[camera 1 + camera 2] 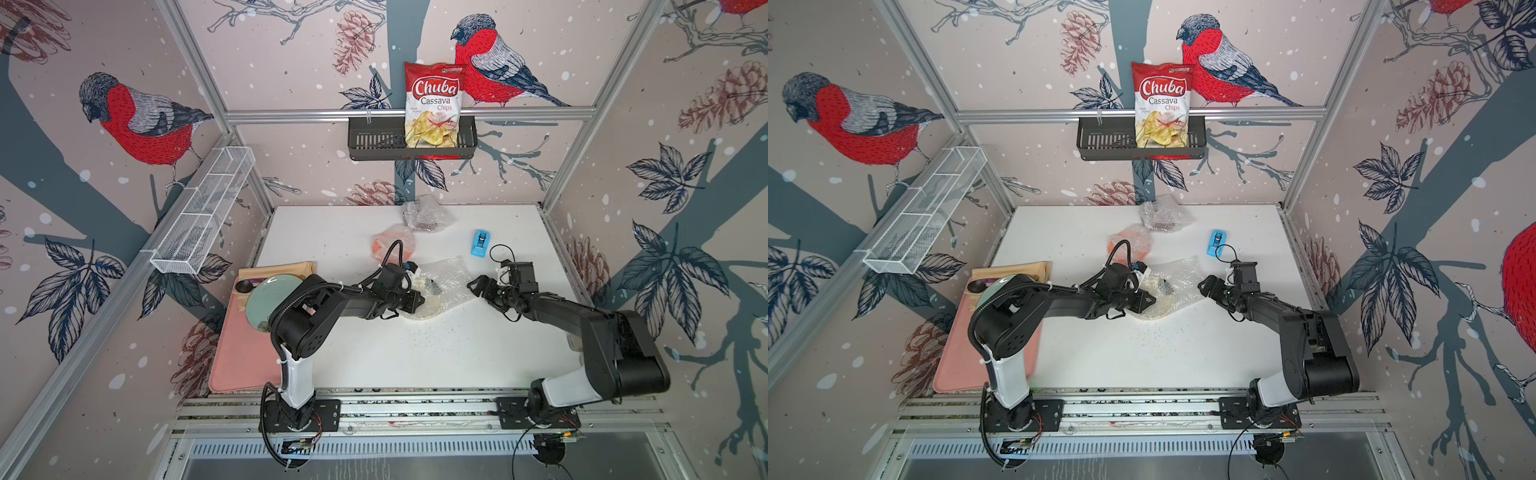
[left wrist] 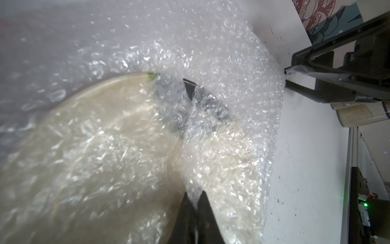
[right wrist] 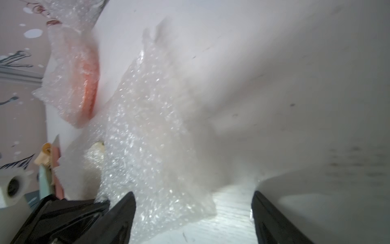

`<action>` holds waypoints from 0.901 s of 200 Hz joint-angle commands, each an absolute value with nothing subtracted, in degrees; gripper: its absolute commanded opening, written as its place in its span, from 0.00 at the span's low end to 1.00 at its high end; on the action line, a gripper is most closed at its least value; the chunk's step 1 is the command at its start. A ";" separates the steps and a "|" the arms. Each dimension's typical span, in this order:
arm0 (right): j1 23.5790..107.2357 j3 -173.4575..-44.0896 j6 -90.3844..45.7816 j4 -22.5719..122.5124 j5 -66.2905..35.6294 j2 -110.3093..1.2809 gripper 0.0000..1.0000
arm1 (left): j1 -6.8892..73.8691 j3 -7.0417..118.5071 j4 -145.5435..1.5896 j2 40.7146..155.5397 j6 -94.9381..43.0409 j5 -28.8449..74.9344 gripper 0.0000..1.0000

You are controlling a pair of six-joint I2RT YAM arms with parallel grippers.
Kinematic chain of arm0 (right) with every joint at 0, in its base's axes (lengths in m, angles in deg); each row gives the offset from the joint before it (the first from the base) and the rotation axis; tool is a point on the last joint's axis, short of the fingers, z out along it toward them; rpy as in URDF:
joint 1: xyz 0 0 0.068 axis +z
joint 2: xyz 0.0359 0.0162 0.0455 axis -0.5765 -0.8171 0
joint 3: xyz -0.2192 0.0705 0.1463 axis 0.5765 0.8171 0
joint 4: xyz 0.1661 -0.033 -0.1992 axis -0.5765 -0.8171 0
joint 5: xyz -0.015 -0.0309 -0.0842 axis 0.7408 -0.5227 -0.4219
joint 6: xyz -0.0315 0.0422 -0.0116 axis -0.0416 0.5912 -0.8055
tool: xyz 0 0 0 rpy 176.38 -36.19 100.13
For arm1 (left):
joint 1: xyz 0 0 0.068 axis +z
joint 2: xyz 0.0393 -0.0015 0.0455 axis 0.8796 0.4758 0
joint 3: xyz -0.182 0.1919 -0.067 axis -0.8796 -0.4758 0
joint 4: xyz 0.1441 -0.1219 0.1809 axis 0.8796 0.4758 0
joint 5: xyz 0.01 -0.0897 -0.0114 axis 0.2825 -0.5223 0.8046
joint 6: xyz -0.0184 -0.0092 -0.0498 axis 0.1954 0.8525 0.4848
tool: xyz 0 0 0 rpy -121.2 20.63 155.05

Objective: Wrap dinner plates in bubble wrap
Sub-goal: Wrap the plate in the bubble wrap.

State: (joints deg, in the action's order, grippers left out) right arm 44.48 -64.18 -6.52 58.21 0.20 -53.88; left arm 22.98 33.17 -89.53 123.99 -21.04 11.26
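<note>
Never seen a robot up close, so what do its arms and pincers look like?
The left arm and right arm are boxy matte black, each with a white lower segment. A ribbed black hose runs along the left arm; thin black cables loop at both wrists. The left gripper and right gripper have black tapering fingers.
</note>
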 commanded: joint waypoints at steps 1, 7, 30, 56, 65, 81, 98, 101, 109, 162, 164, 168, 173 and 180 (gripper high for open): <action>44.72 -62.00 -3.74 59.68 5.55 -57.82 0.67 | 23.11 32.42 -86.03 124.73 -20.32 13.61 0.00; 44.57 -61.34 -3.01 62.13 5.22 -58.73 0.60 | 23.09 32.46 -86.16 124.82 -20.12 13.52 0.00; 43.41 -58.96 -0.40 71.96 7.91 -60.65 0.34 | 23.10 32.14 -86.86 125.37 -19.28 13.13 0.00; 43.75 -59.15 -1.03 76.15 9.84 -56.91 0.11 | 23.11 30.48 -88.93 125.09 -17.69 13.27 0.00; 44.47 -59.47 -3.05 75.20 7.26 -54.50 0.02 | 23.11 30.01 -89.78 125.15 -17.19 13.48 0.00; 46.76 -61.49 -7.19 69.87 1.63 -50.79 0.00 | 23.09 30.00 -89.83 125.52 -16.46 13.80 0.00; 52.09 -63.64 -10.60 64.81 -4.98 -47.04 0.00 | 23.11 30.39 -89.55 125.78 -15.79 14.43 0.00; 53.27 -63.92 -10.99 64.22 -5.93 -46.35 0.00 | 23.09 30.41 -89.52 125.79 -15.62 14.53 0.00; 56.59 -64.58 -12.32 63.16 -7.73 -45.20 0.00 | 23.09 30.39 -89.59 125.79 -15.19 14.53 0.00; 74.60 -68.14 -15.27 65.81 -4.92 -53.81 0.00 | 23.26 30.49 -93.36 126.18 -9.25 12.81 0.00; 74.70 -68.32 -15.08 65.98 -4.81 -54.55 0.00 | 23.27 30.50 -93.59 126.22 -8.96 12.67 0.00; 74.82 -68.56 -14.71 66.27 -4.56 -55.95 0.00 | 23.27 30.49 -94.15 126.31 -8.48 12.34 0.00; 74.97 -68.64 -13.96 66.89 -4.73 -57.57 0.00 | 23.36 30.52 -94.80 126.40 -7.86 11.89 0.00; 74.93 -68.44 -12.79 67.79 -5.90 -59.13 0.00 | 23.36 30.55 -95.53 126.30 -7.19 11.62 0.00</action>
